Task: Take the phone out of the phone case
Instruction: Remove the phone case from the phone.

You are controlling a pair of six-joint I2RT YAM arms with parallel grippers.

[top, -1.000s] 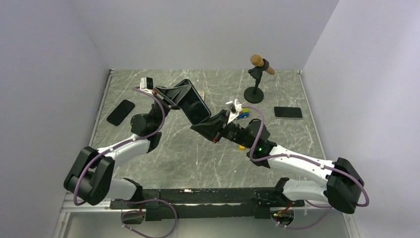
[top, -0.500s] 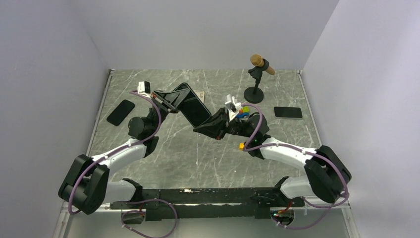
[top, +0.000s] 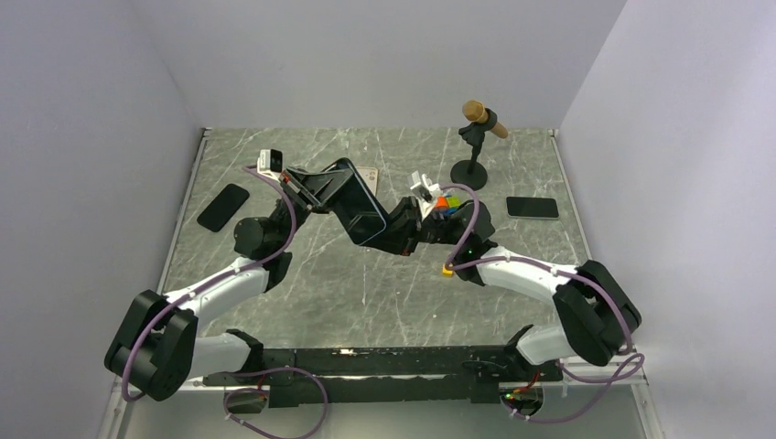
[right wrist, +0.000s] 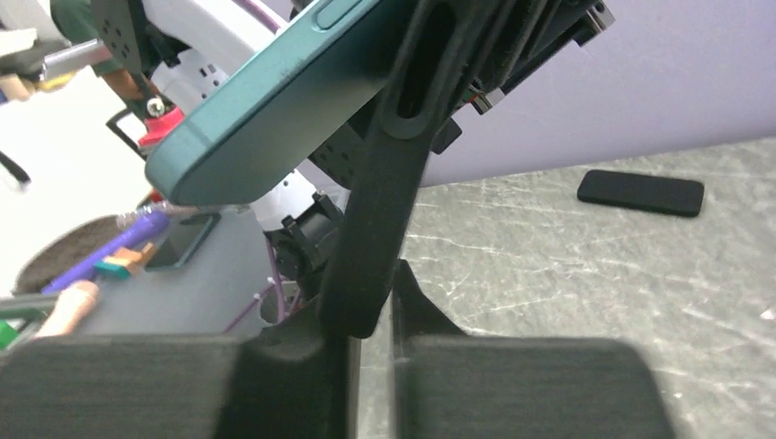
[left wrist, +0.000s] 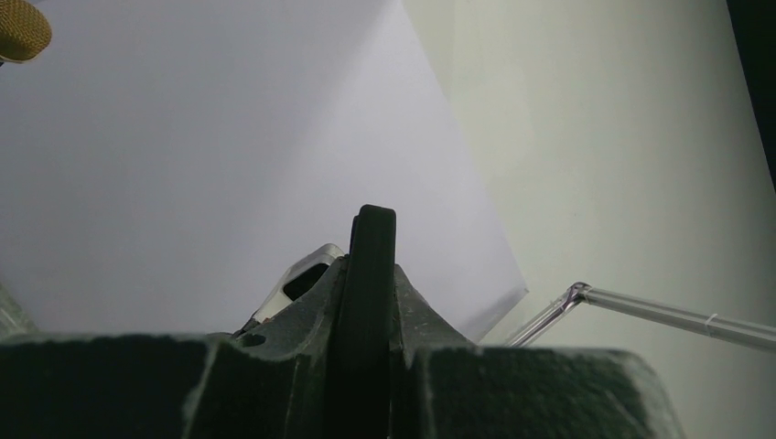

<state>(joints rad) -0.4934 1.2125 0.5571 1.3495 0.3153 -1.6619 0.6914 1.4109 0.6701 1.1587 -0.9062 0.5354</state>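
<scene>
Grey marbled table (top: 366, 297) fills the top view, boxed in by pale walls. The left gripper (top: 320, 186) and the right gripper (top: 395, 233) meet above its middle with the phone (top: 361, 203) held aloft between them, tilted, screen up. From this height it reads as one dark sheet, and neither grip can be judged. A mic (top: 476, 137) on its stand is at the far side. One spare phone (top: 222, 207) lies flat at the left and a second spare (top: 532, 207) at the right, both well apart from the arms. A coloured cube (top: 444, 203) is half hidden behind the right wrist.

On the left wrist view, the left gripper's jaws are pressed tight on a black edge seen end-on, taken to be the case (left wrist: 371, 265). Whether the phone is in that pinch too cannot be told. Blank wall fills most of the rest, with a mic head at the upper left, a metal pipe at the lower right and part of a pale device behind the jaws.

On the right wrist view, the right gripper's jaws are closed on the case's near edge. The teal phone body angles away from the case at this end, its far end cut off. A dark slab (right wrist: 641, 192) lies on the table beyond.
</scene>
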